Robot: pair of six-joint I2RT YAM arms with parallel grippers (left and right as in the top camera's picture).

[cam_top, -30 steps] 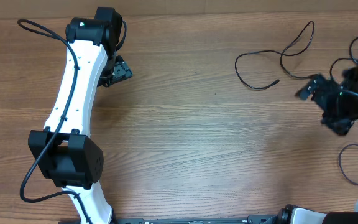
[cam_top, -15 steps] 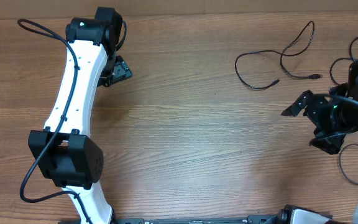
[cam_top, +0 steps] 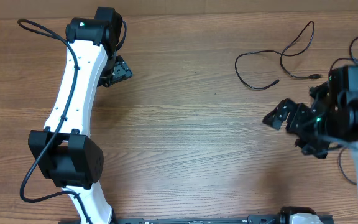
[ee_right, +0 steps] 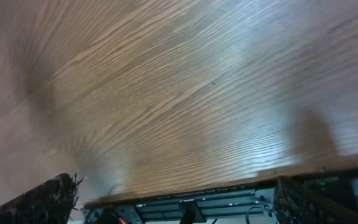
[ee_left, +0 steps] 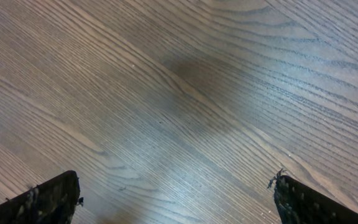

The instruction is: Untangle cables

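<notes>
The cables lie spread at the far right of the table in the overhead view. One thin black cord [cam_top: 258, 70] curls in an open loop, and a second [cam_top: 298, 45] runs from the back down to a small plug. Another curl [cam_top: 357, 40] shows at the right edge. My right gripper [cam_top: 291, 134] hangs open below and in front of them, apart from every cord, and its wrist view holds wood and the table's front edge between the fingertips [ee_right: 50, 200]. My left gripper [cam_top: 124, 71] is open far off at the back left, with bare wood between its fingertips [ee_left: 50, 198].
A thin black loop [cam_top: 345, 165] lies near the right arm's base. The table's front edge [ee_right: 229, 184] and a black frame [ee_right: 197, 204] below it show in the right wrist view. The white left arm [cam_top: 73, 93] spans the table's left side.
My right gripper has swung left and toward the front of the table, away from the cords, still open. The left arm and the cords have not moved.
</notes>
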